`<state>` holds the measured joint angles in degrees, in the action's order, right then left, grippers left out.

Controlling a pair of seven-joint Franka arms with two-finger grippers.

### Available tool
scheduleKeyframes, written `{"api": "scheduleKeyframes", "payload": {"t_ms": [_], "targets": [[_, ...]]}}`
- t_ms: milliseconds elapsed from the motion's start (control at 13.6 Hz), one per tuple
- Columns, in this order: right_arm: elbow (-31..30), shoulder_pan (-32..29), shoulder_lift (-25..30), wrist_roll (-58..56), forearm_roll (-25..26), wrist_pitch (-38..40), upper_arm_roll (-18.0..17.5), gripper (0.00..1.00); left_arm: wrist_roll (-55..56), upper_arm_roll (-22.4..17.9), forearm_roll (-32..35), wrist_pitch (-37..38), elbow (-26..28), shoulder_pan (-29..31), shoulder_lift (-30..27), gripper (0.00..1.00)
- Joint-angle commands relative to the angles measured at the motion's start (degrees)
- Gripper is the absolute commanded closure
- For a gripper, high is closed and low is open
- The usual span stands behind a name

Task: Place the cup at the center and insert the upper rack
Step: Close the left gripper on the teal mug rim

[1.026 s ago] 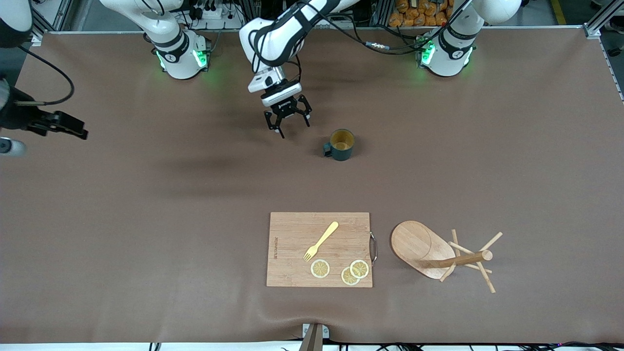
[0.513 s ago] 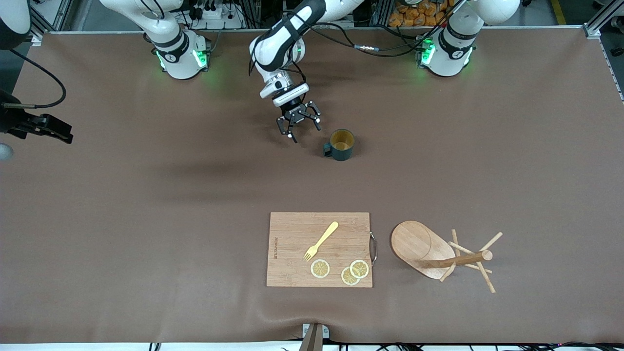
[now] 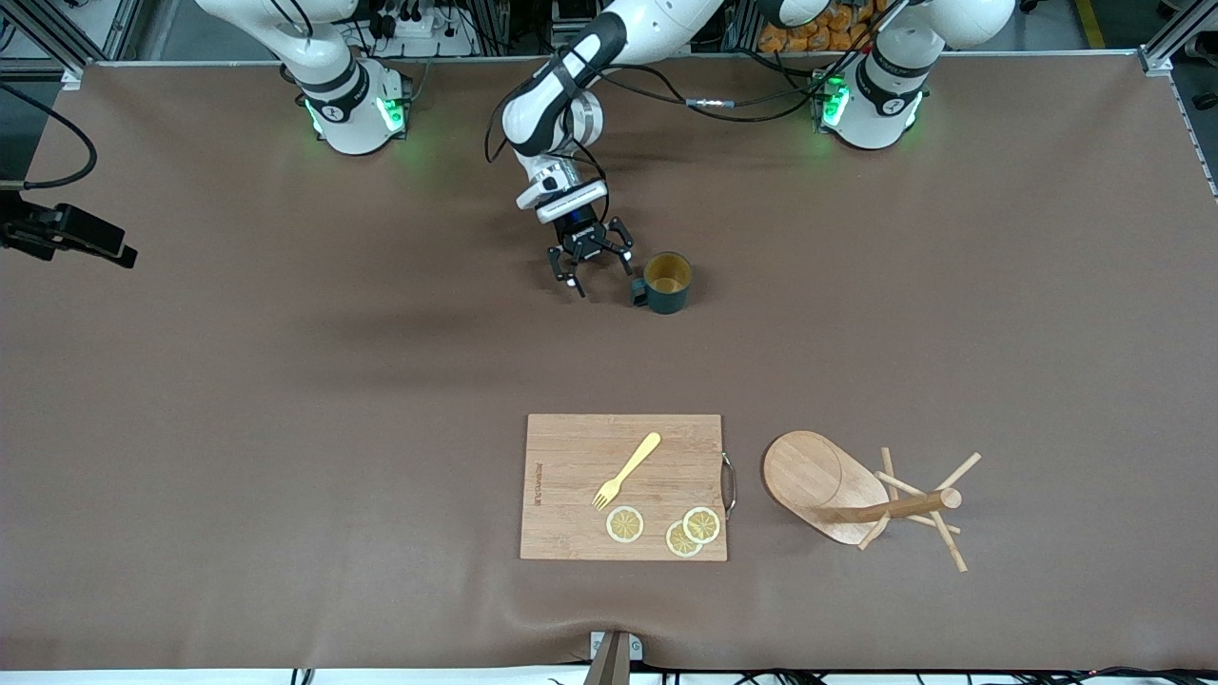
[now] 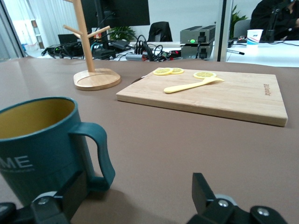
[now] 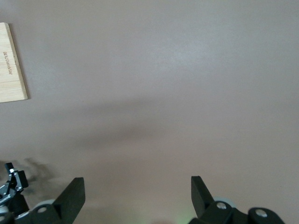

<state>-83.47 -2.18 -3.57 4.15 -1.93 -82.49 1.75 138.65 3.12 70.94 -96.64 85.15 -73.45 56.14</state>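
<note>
The dark teal cup point(image 3: 666, 283) stands upright on the brown table, handle toward the right arm's end. My left gripper point(image 3: 599, 269) is open and low at the table beside the handle. In the left wrist view the cup point(image 4: 37, 144) with white lettering fills one side. Its handle point(image 4: 99, 154) lies just inside one finger point(image 4: 70, 196) of the left gripper point(image 4: 135, 203). The upper rack, a wooden mug tree point(image 3: 828, 485), stands upright beside the cutting board; it also shows in the left wrist view point(image 4: 91, 56). My right gripper point(image 3: 105, 245) is open and empty, up over the table's right-arm end point(image 5: 138, 196).
A wooden cutting board point(image 3: 571, 457) lies nearer the front camera than the cup, with a yellow fork point(image 3: 628, 469) and three lemon slices point(image 3: 625, 524) on it. Its corner shows in the right wrist view point(image 5: 11, 70). The arm bases point(image 3: 352, 105) stand along the table's edge farthest from the front camera.
My left gripper has come down and moved toward the cup's handle, still open. My right gripper has drawn back toward the table's end. The cup has not moved.
</note>
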Motion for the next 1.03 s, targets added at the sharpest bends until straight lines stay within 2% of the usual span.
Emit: {"api": "scheduleKeyframes", "payload": {"t_ms": [0,147,366,513,660,953], "targets": [[2.3,-0.8,-0.7,4.3,-1.7,1.2,-0.6,0.0,0.6,-0.9,1.7,1.0,-1.1,-0.1,1.0,0.0],[4.7,1.0,-0.5,4.2,1.2,1.4,-1.0,0.0,0.6,-1.9,1.7,1.0,-1.2,0.0,1.2,0.0],[4.5,1.0,-0.5,3.8,1.5,1.1,-1.0,0.0,0.4,-3.1,2.6,0.9,-1.3,0.1,1.7,0.0],[4.7,0.3,-0.6,3.9,1.1,1.0,-0.8,0.0,0.5,-3.3,2.9,0.9,-1.3,0.4,2.5,0.0],[4.7,-2.2,-0.7,3.7,-2.3,0.8,-0.7,0.0,0.6,-4.0,3.2,0.7,-1.4,0.4,3.2,0.0],[4.7,-2.0,-0.5,3.7,-2.2,0.9,-1.0,0.0,0.8,-4.0,4.4,0.3,-1.7,0.8,3.6,0.0]]}}
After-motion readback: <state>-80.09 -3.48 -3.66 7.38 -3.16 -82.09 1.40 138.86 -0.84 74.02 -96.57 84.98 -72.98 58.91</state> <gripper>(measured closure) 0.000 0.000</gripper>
